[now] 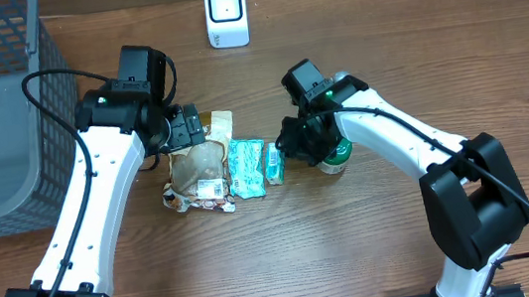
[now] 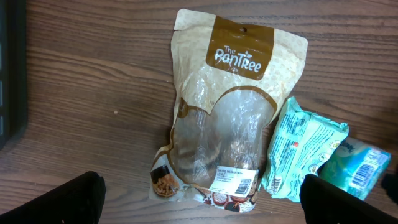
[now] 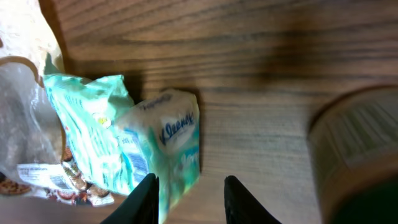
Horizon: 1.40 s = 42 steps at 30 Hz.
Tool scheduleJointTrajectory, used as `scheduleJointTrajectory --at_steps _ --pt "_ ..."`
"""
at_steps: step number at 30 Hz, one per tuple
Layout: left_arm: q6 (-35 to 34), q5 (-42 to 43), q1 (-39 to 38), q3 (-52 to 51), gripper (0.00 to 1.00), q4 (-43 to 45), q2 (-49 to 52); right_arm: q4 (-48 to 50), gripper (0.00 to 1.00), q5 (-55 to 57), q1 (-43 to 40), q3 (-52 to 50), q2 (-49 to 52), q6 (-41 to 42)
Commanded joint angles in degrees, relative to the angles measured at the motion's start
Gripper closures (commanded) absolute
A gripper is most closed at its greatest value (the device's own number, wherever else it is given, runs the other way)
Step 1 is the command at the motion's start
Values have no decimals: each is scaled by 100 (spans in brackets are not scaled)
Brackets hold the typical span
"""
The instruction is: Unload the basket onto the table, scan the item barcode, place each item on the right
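Kleenex pack (image 1: 274, 162), by our reading the likely item for scanning, lay flat on the table (image 1: 382, 35) at the right end of a row with a teal packet (image 1: 246, 166) and a PanTree pouch (image 1: 197, 171). It was well apart from the white scanner (image 1: 226, 13) at the far edge. From overhead, the right gripper (image 1: 296, 145) hung just beside the pack, near a green-topped can (image 1: 335, 155), while the left gripper (image 1: 188, 132) hovered over the pouch's top. From the left wrist we saw its fingers (image 2: 74, 199) spread wide and holding nothing, framing the pouch, whose white barcode label (image 2: 236, 180) faced up. From the right wrist we saw its fingers (image 3: 144, 200) partly apart with nothing between them, one just beside the pack's corner. We judged that gap suited to pinching the slim pack so it could be carried to the scanner.
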Motion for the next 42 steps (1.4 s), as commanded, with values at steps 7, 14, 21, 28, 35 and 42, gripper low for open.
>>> scheduleJointTrajectory --at_steps 7,14,21,28,35,42 --pt "2 -55 -7 63 0 4 -31 -1480 66 756 129 1552 -221 -341" --pt "2 -55 -7 63 1 4 -31 -2743 53 2092 98 1974 -221 234" --pt "2 -55 -7 63 1 4 -31 -3324 10 2931 -7 1919 -219 859" --pt "2 -55 -7 63 0 4 -31 -2771 0 2844 -7 1325 -219 855" --pt "2 -55 -7 63 0 4 -31 -2100 0 2734 -31 597 -216 761" --pt "2 -55 -7 63 0 4 -31 -1471 1 2083 -87 199 -216 203"
